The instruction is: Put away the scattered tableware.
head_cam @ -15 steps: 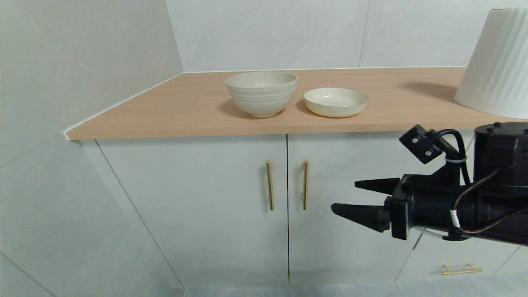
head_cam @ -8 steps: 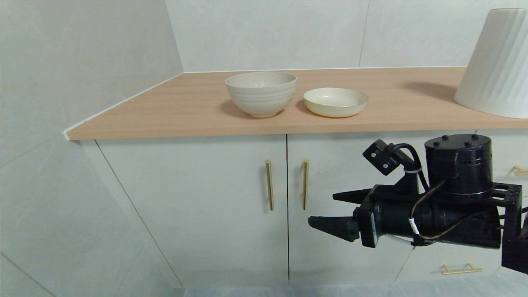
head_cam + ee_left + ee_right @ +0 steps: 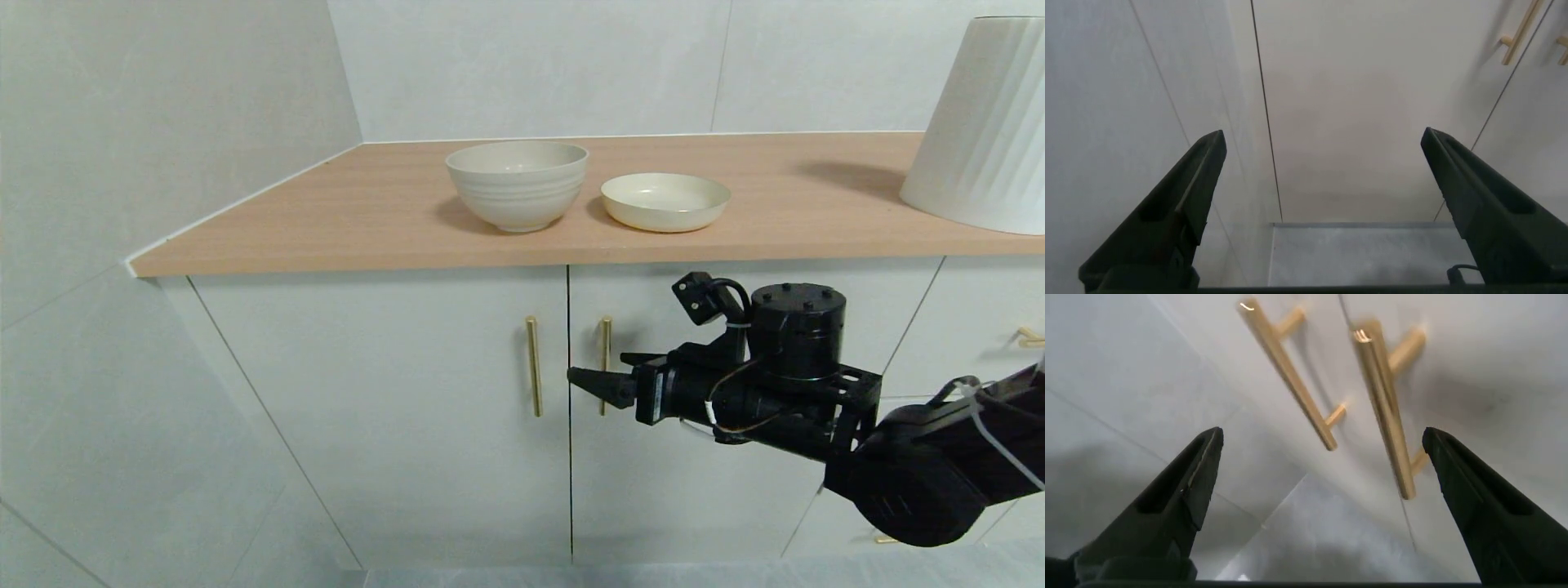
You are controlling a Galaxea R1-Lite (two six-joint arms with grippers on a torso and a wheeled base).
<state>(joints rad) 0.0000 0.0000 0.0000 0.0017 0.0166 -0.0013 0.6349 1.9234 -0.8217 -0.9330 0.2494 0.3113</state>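
Head view: right gripper [image 3: 597, 367], fingers spread, tips right at vertical gold bar handle [image 3: 605, 343] of right white cabinet door [image 3: 694, 506]. Beige ribbed bowl [image 3: 517, 185], cream shallow dish [image 3: 664, 201] above on wooden countertop [image 3: 326, 220]. Left gripper [image 3: 1323, 204] spread too, farther from handle.

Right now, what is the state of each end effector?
Left end effector: open, holding nothing.
Right end effector: open, holding nothing, close to the right door's gold bar handle.

I get soft, even light. The bowl [image 3: 517, 184], plate [image 3: 664, 200] and lampshade [image 3: 984, 131] throw faint shadows leftward on the countertop [image 3: 326, 220], so the light comes from the right.
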